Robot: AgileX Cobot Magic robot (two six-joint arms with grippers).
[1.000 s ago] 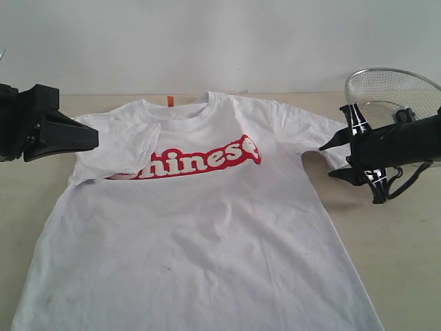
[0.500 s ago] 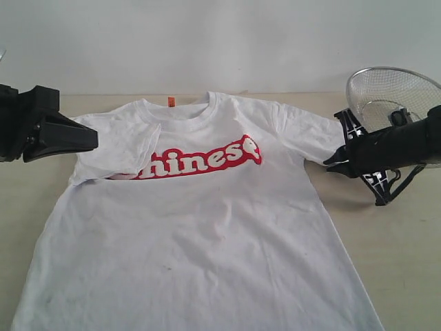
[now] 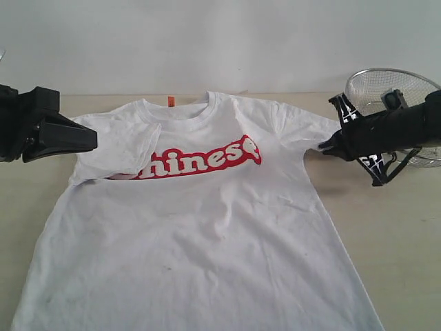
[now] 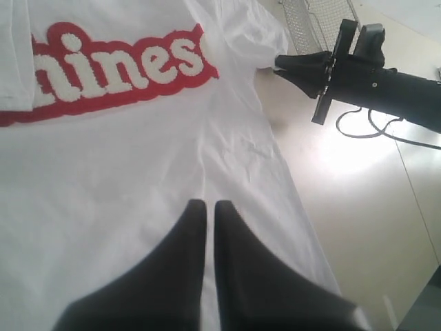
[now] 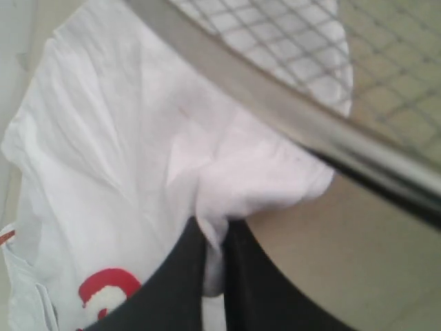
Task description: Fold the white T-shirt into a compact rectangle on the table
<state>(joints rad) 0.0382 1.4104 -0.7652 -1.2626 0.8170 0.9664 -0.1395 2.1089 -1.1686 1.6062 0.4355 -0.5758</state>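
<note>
White T-shirt point(image 3: 207, 227) sleeve, pinched between right fingers point(image 5: 169, 293)

You are facing a plain pale wall point(image 3: 220, 41) standing just behind the table point(image 3: 403, 248); soft light is falling evenly on it and glaring off the table's bare top.

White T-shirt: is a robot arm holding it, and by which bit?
Yes. The right fingers pinch the white T-shirt by its sleeve hem. The left fingers, shut, hold nothing.

White T-shirt point(image 3: 200, 227), wrinkled, front-up, spread on beige tabletop point(image 3: 403, 238); one sleeve point(image 3: 117, 148) folded over red lettering point(image 3: 200, 160).
</note>
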